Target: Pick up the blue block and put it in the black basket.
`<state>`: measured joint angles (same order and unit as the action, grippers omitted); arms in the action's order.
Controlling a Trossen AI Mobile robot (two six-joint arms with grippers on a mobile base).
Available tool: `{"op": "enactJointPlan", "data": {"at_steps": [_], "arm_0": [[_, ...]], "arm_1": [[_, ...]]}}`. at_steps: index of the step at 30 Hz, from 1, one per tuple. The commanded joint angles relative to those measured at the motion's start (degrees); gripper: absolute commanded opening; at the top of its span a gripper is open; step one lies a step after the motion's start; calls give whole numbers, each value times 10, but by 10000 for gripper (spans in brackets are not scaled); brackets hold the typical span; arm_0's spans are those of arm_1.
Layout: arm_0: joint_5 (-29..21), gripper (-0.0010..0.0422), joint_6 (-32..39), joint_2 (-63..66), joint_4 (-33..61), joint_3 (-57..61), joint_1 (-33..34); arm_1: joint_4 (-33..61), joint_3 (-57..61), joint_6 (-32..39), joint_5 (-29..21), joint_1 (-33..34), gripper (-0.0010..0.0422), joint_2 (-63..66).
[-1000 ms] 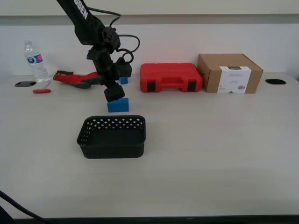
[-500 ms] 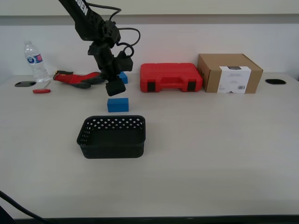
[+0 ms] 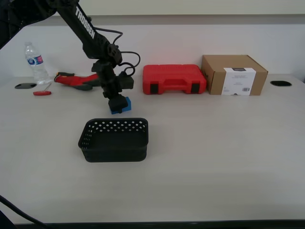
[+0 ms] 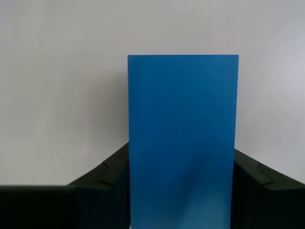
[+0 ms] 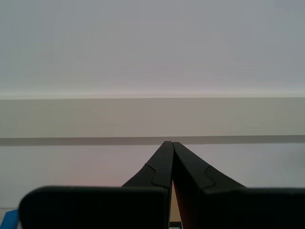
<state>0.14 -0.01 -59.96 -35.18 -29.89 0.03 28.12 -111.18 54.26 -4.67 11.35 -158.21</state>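
My first tool (image 4: 183,191) is down on the block (image 4: 183,138): fingers (image 4: 102,183) flank both long sides and look pressed against it, so it's clamped on the block. In the exterior view the same tool (image 3: 116,102) sits low over the block (image 3: 125,106), mostly covering it; only the block's side toward the exterior view's right shows. Can't tell from either view whether the block is still resting on the tabletop (image 3: 214,143) or just off it.

My second tool (image 5: 170,162) is fully closed, fingertips touching, nothing between them. It faces a plain wall; I can't find that arm in the exterior view.

The first arm comes down from the exterior view's upper left, black with white lettering, cable looped near the wrist.

The basket (image 3: 114,139) stands just in front of the block, toward the camera, apart from it. Nothing visible inside.

Behind the tool:
- red gloves (image 3: 76,80) lie flat on the tabletop
- small red tool (image 3: 42,93) and a water bottle (image 3: 35,62) toward the exterior view's left
- red case (image 3: 174,79), closed, toward the right
- cardboard box (image 3: 233,75) just beside the case, further right
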Motion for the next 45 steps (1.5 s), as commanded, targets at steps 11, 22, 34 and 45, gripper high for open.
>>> {"op": "enactJointPlan", "data": {"at_steps": [11, 22, 34, 45], "arm_0": [[0, 0, 0, 0, 9, -1, 0], [0, 0, 0, 0, 14, -1, 0], [0, 0, 0, 0, 14, -1, 0], [0, 0, 0, 0, 14, -1, 0]], "arm_1": [[143, 2, -29, -45, 12, -2, 217], [108, 309, -76, -65, 91, -2, 325], [11, 489, -135, -99, 106, 0, 344], [-53, 493, -190, -100, 104, 30, 344]]}}
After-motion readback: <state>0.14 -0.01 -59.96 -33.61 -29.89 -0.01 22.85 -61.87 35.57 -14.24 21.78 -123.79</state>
